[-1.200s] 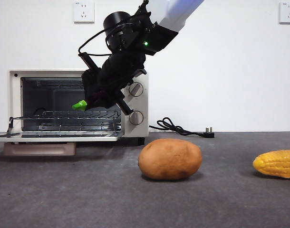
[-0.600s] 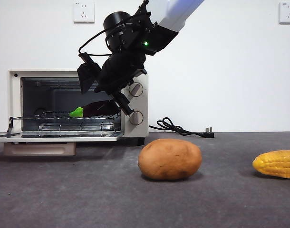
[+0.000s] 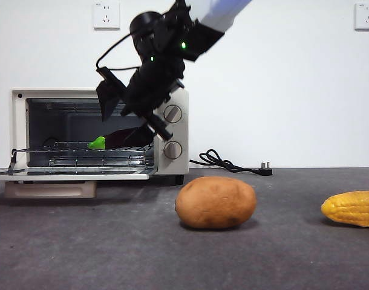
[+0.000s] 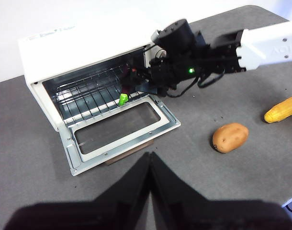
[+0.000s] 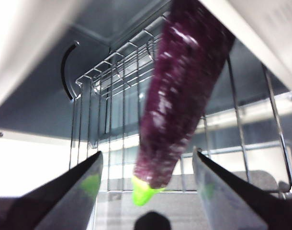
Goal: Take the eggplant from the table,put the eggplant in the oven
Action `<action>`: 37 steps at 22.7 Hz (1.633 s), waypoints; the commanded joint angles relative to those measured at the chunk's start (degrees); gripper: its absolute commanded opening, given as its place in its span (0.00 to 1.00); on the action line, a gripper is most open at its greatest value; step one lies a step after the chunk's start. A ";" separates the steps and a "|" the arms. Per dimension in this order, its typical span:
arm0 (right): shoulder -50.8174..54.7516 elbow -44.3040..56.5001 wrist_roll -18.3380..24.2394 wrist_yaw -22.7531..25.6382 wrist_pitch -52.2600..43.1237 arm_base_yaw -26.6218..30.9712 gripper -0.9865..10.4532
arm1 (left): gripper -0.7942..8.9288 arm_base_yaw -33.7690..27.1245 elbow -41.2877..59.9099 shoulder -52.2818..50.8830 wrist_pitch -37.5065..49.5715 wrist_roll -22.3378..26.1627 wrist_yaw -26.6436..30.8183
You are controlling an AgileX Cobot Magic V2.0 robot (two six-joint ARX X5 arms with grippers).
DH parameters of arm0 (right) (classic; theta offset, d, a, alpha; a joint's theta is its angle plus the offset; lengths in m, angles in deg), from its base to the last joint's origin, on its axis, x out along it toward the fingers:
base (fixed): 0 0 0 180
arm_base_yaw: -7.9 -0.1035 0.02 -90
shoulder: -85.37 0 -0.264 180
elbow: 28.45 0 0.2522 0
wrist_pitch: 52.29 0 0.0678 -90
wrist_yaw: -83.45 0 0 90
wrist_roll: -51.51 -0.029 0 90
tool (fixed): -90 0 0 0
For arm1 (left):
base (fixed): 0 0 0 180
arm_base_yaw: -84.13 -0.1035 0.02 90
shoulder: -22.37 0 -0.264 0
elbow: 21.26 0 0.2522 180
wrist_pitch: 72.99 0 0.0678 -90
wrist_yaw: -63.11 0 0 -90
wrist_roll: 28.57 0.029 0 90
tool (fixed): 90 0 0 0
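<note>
The right gripper's [image 5: 146, 167] fingers [image 5: 69, 191] stand wide apart with nothing between them touching either pad; the eggplant [image 5: 182, 91] lies free in the gap, resting on the wire rack [image 5: 112, 105]. A second ago those fingers were closed on it and carried it above the rack; half a second ago it was already down, and now the gripper [image 3: 133, 112] has opened wider at the oven's [image 3: 27, 93] mouth. In the front view the eggplant [image 3: 121, 139] lies on the rack, its green cap toward the middle of the opening and its purple body running behind the gripper.

That puts the placing itself as good as done. What seems left is to back the right arm out without brushing the eggplant or the rack.

The door [image 4: 117, 134] lies flat open on the tabletop [image 3: 81, 241]. The left gripper [image 4: 150, 163] waits high above it, fingers pressed together and empty. The potato [image 3: 216, 202] and corn [image 3: 351, 208] sit well apart from the oven.
</note>
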 commanded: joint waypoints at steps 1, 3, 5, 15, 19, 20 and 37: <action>-0.44 -3.76 5.75 0.11 3.21 -0.22 0.36 | 0.08 0.24 0.20 -0.15 0.15 0.50 -0.02; -0.44 -7.89 7.34 0.11 8.44 -0.22 0.36 | 0.08 0.24 0.20 -0.15 0.15 0.50 0.00; -0.44 -12.28 10.88 0.09 15.74 -0.22 0.36 | 0.08 0.24 0.20 -0.15 0.15 0.52 0.00; -0.44 -39.76 37.51 -10.12 50.95 -0.26 0.36 | 0.08 0.55 0.20 -0.15 0.15 0.63 0.00; -0.44 -50.77 42.51 -10.27 61.55 -0.26 0.36 | 0.08 0.57 0.20 -0.15 0.17 0.66 0.04; -0.44 -53.66 43.50 -10.29 64.02 -0.26 0.36 | 0.08 0.57 0.20 -0.15 0.20 0.66 0.22; 7.28 -72.17 46.53 -15.04 70.34 -0.26 0.36 | 0.08 0.57 0.20 0.35 6.34 0.68 2.34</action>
